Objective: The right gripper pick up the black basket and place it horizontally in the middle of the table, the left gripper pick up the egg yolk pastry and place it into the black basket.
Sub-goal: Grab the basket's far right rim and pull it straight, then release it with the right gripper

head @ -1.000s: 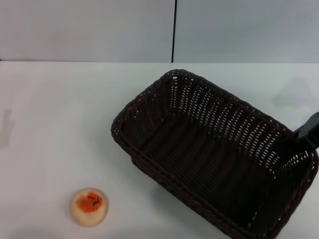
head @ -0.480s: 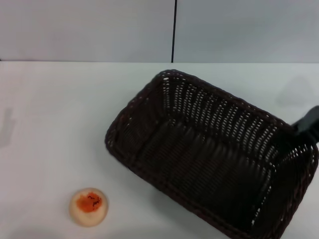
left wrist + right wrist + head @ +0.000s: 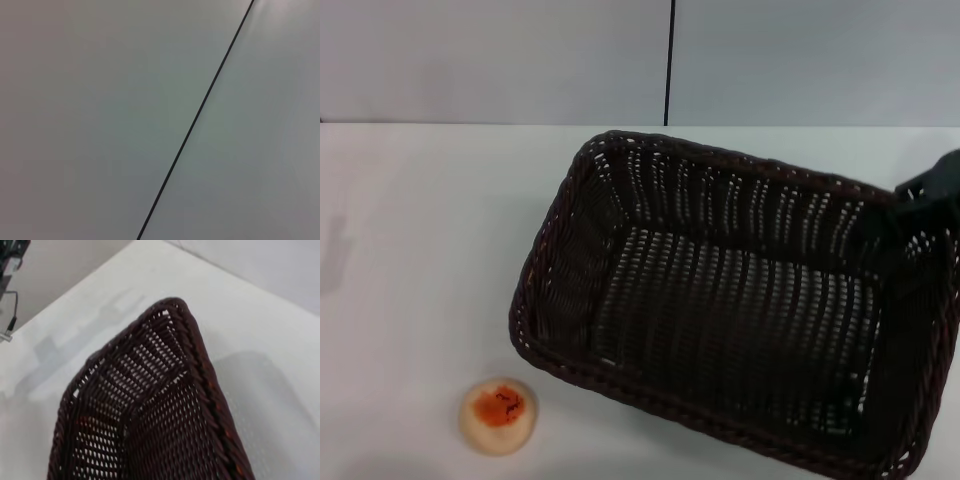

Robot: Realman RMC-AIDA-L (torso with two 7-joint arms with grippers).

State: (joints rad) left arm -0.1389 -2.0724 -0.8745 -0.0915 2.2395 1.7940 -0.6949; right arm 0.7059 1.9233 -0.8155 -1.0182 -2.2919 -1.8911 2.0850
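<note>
**Basket held at its right end, pastry alone at lower left**

The black basket (image 3: 740, 320) fills the centre and right of the head view. It is a large rectangular wicker basket, dark brown-black, with slanted open-weave sides that let the white show through in rows of small gaps, and a thick braided rim. Its long side runs roughly left to right, tilted a little so the right end sits lower in the frame. The inside holds nothing.

The right gripper (image 3: 928, 192) shows only as a black shape at the right edge of the frame, at the basket's upper right corner, touching the rim. How far its fingers are spread, and whether they grip the rim, cannot be told from here. The right wrist view looks along the basket's braided rim and one rounded corner over the table (image 3: 420, 250).

The egg yolk pastry (image 3: 498, 415) lies on the white table at lower left, close by the basket's lower left corner: a small round cream bun with an orange-red patch on top.

The left wrist view shows only a pale surface crossed by a thin dark line. No writing or labels can be read anywhere.
</note>
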